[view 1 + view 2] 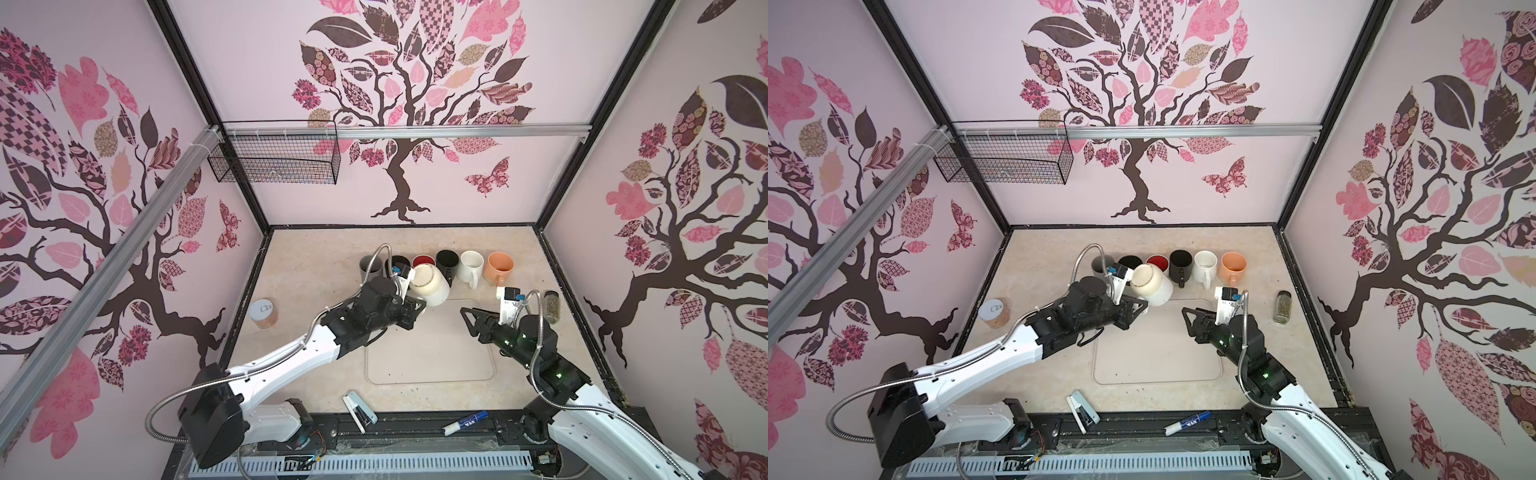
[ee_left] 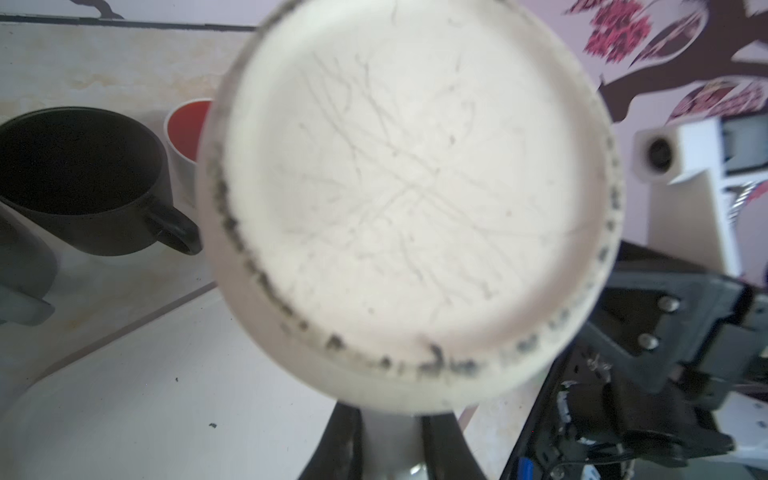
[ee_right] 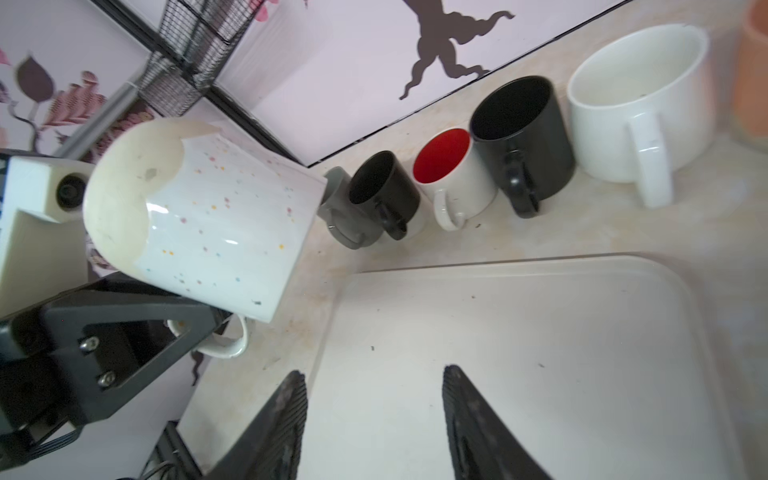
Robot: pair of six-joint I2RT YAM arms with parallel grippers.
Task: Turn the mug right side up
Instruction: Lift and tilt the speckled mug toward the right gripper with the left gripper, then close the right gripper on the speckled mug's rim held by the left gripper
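Your left gripper (image 1: pixel 417 306) is clamped tight on the handle (image 3: pixel 232 347) of the speckled mug (image 1: pixel 430 284); in the left wrist view its fingers (image 2: pixel 347 436) pinch a white strip just beneath the mug's body. The mug is not upright. It hangs tilted, its scuffed, dirt-ringed base turned up towards the left wrist camera and its mouth angled down and away, with the handle on the underside. In the right wrist view it appears clear of the table (image 1: pixel 307 291), over the far left corner of the pale inset tray (image 1: pixel 430 365). In both top views it overlaps the row of mugs behind it. Your right gripper (image 1: pixel 471 318) has its jaws partly apart with nothing between them; it hovers over the tray's far right part, pointing towards the mug but apart from it. The row along the far edge reads, left to right, grey mug (image 1: pixel 369 266), a black mug (image 3: pixel 382 187) largely hidden from above, red-lined mug (image 1: pixel 424 261), taller black mug (image 1: pixel 447 259), white mug (image 1: pixel 471 264) and orange mug (image 1: pixel 500 266), all standing mouth up. A lidded jar (image 1: pixel 263 313) stands near the left wall and a spice jar (image 1: pixel 552 307) near the right one. At the near edge lie a stapler (image 1: pixel 359 411) and a blue marker (image 1: pixel 464 423). A wire basket (image 1: pixel 274 156) hangs on the back rail.
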